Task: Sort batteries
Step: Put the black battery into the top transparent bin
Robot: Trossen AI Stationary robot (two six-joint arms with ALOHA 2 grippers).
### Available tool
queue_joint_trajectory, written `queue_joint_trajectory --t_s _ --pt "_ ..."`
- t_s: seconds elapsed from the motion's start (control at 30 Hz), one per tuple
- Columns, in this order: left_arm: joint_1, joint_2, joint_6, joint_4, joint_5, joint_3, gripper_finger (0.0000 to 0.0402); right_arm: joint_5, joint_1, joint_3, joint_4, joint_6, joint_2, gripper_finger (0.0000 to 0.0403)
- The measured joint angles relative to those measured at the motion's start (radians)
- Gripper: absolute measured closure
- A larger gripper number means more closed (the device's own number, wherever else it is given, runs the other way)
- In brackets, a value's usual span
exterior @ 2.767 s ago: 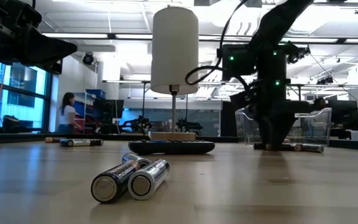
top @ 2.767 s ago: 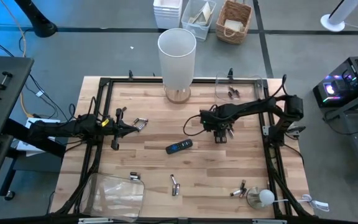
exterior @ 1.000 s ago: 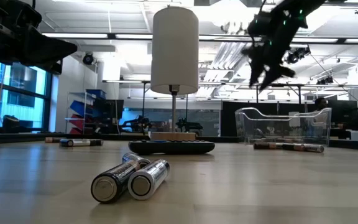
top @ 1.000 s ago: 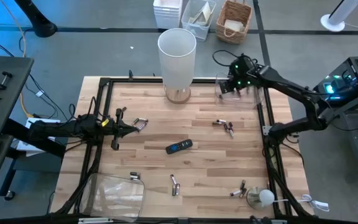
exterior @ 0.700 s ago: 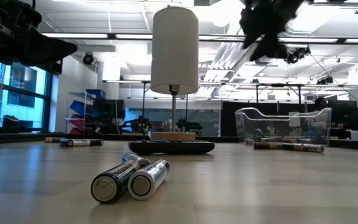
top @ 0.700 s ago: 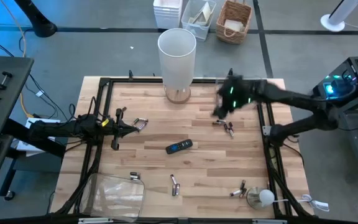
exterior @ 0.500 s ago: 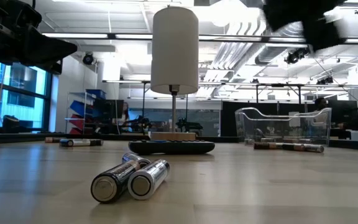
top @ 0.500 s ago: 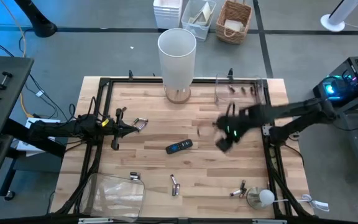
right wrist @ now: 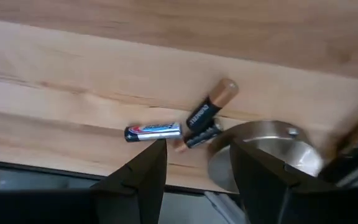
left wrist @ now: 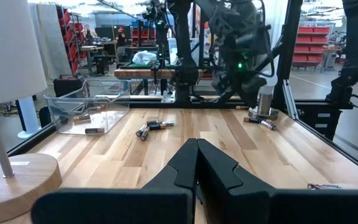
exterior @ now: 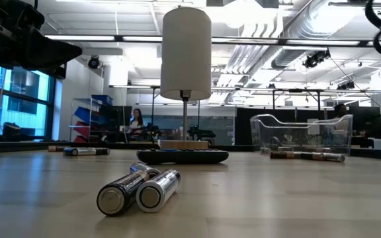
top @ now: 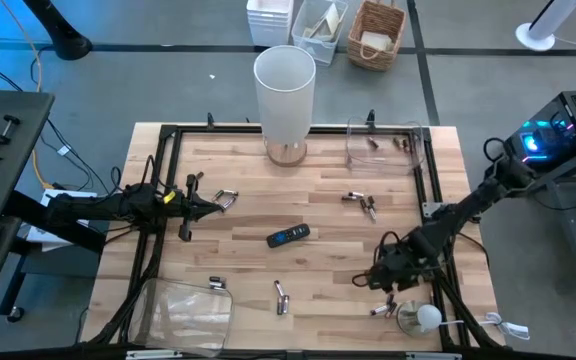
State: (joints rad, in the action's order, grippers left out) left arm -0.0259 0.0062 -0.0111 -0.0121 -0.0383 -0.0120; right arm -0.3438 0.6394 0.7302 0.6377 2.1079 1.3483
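Right gripper (top: pixel 385 278) hovers, fingers apart and empty, over the table's near right corner in the high view, just above three batteries (top: pixel 382 306) beside a round metal base (top: pixel 415 318). Left gripper (top: pixel 190 205), clenched shut, waits at the left. Other batteries lie scattered on the wooden table (top: pixel 308 265); a few sit in the clear bin (top: pixel 385 146). Right wrist view: one blue-labelled battery (right wrist: pixel 153 131) and two copper-topped batteries (right wrist: pixel 207 115) lie touching on pale wood grain. Best to straddle one smooth cylinder across its width, clear of its neighbours.
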Motion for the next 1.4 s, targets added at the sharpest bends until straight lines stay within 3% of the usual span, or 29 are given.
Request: queue_joint_trajectory --t_s 0.23,0.5,1.1,1.27,1.4 --pt "0.000 0.000 0.000 0.000 0.000 0.000 0.0401 0.000 0.031 -0.076 -0.033 0.114 0.000 0.0232" --pt "0.000 0.000 0.000 0.000 0.000 0.000 0.0401 0.000 0.031 -0.138 -0.169 0.157 0.000 0.0231" --pt "0.000 0.000 0.000 0.000 0.000 0.000 0.0401 -0.015 0.030 -0.217 -0.294 0.192 0.045 0.0234" --pt "0.000 0.000 0.000 0.000 0.000 0.000 0.0401 -0.035 0.030 -0.214 -0.344 0.190 0.093 0.0257" --pt "0.000 0.000 0.000 0.000 0.000 0.000 0.0401 -0.033 0.031 -0.213 -0.332 0.165 0.101 0.0307"
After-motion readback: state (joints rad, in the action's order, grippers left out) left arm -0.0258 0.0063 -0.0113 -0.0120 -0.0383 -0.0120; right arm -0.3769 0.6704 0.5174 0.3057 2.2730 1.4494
